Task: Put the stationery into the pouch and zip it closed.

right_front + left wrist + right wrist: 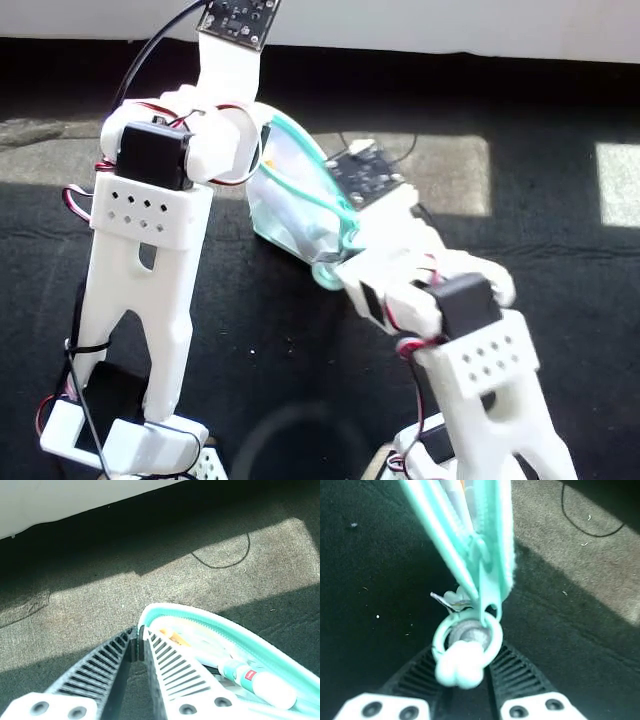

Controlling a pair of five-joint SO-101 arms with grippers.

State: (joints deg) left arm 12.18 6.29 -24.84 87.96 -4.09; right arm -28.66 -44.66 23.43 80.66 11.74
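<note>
The clear pouch (290, 205) with mint trim is held up over the dark mat between both arms. My left gripper (137, 642) is shut on the pouch's rim (150, 611) at its far end, seen in the high view as the left gripper (262, 140). The mouth is open, showing a white and teal tube (260, 682) and an orange item (173, 636) inside. My right gripper (466, 662) is shut on the mint zipper pull (465, 645), a ring with a ball, at the pouch's near end (328, 272). The zipper slider (481, 555) sits just above the ring.
A dark mat (270, 350) covers the table, with a sunlit grey patch (165, 575) beyond the pouch. A thin black cable (235, 560) loops on that patch. A white wall edge (60, 500) runs along the back.
</note>
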